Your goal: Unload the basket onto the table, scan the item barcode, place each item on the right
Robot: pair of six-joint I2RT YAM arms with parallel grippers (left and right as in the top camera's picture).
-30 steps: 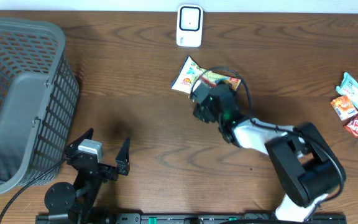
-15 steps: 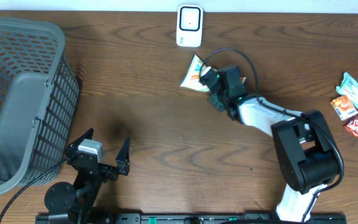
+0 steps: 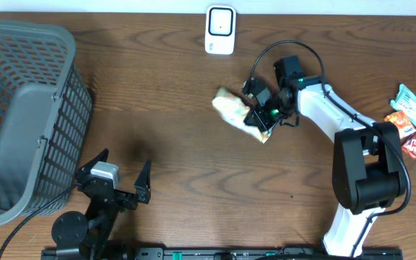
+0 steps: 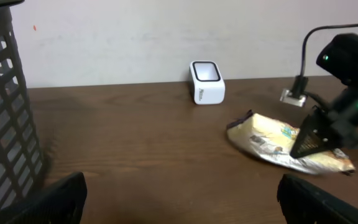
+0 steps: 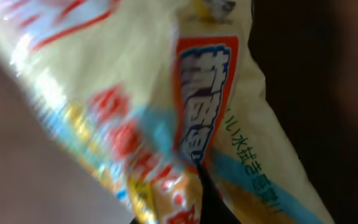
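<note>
A yellow snack packet hangs tilted just above the table, right of centre, with its pale silvery side up. My right gripper is shut on the packet's right end. In the right wrist view the packet fills the frame, blurred, showing red and blue print. The white barcode scanner stands at the table's far edge, beyond the packet. The left wrist view shows the scanner, the packet and the right gripper to the right. My left gripper rests open at the near left, holding nothing.
A grey mesh basket fills the left side of the table and shows at the left wrist view's edge. Several more snack packets lie at the far right edge. A black cable loops above the right wrist.
My right gripper has shut on the snack packet and carried it right and toward the near side, turning it over. The left arm has not moved.
</note>
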